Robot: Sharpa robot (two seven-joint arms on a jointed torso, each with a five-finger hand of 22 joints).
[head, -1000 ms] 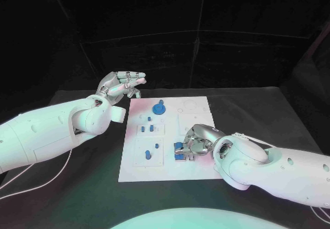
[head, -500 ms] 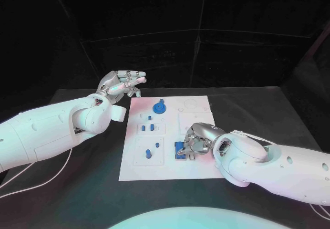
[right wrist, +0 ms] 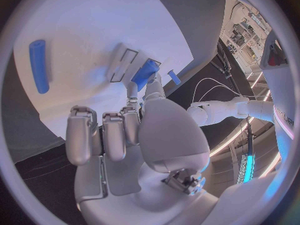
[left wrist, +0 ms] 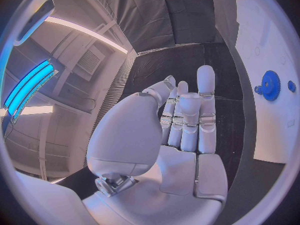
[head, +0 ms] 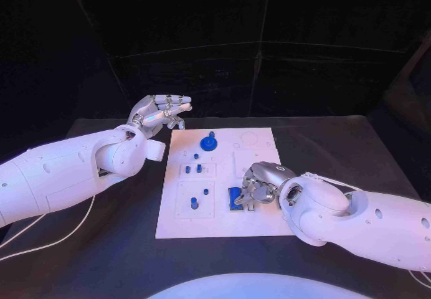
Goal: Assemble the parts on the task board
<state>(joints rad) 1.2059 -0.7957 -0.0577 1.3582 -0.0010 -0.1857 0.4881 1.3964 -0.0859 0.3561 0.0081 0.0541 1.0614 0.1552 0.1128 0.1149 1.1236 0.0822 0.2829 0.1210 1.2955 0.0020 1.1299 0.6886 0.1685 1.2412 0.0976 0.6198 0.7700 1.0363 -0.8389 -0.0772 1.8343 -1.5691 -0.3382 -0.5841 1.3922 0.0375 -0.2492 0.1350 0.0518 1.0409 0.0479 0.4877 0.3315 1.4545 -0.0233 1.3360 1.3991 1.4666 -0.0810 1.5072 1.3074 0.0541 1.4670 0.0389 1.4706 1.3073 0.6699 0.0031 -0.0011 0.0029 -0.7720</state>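
I see my right hand [head: 256,185] low over the near right part of the flat white task board [head: 215,221], fingers bent onto a small blue block part [right wrist: 145,73] there — touching it, though I cannot tell if it is grasped. My left hand [head: 160,111] hovers off the board's far left corner, fingers curled, holding nothing.

smooth white arms [head: 63,171], silver jointed fingers [head: 166,103].
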